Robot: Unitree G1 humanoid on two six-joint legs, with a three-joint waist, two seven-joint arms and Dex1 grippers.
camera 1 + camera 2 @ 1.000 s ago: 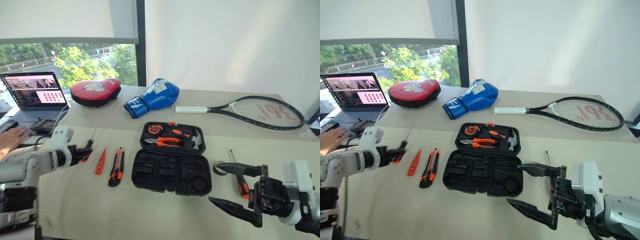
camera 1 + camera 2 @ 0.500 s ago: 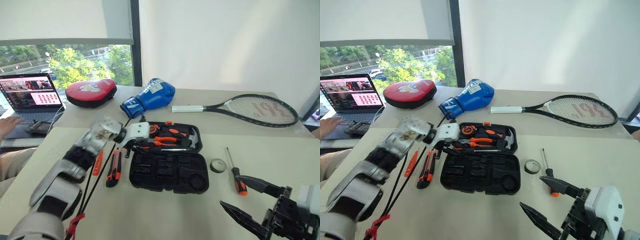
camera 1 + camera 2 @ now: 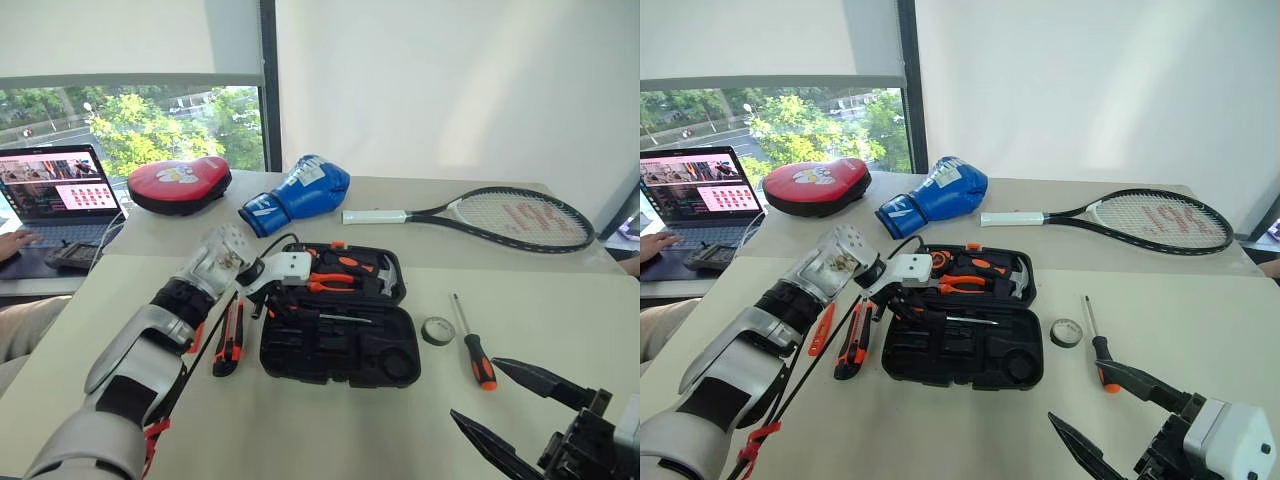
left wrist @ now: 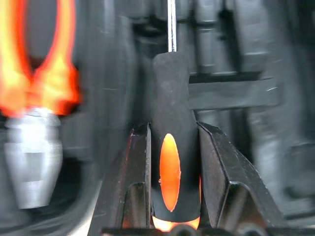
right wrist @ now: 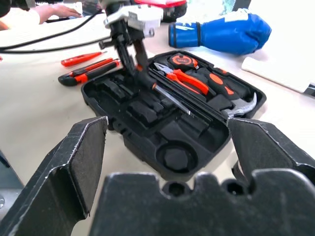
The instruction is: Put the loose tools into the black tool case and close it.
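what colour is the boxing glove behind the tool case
Blue with white markings, clearest in the left eye view: boxing glove.

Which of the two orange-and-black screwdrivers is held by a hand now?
The screwdriver over the open tool case, clamped in the left hand; the other screwdriver lies free beside the tape roll.

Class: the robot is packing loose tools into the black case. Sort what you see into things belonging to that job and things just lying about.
Job:
- black tool case
- screwdriver in left gripper
- screwdriver on the table
- tape roll
- utility knife
- tester screwdriver

Lying about:
- tennis racket
- boxing glove
- red pad
- laptop
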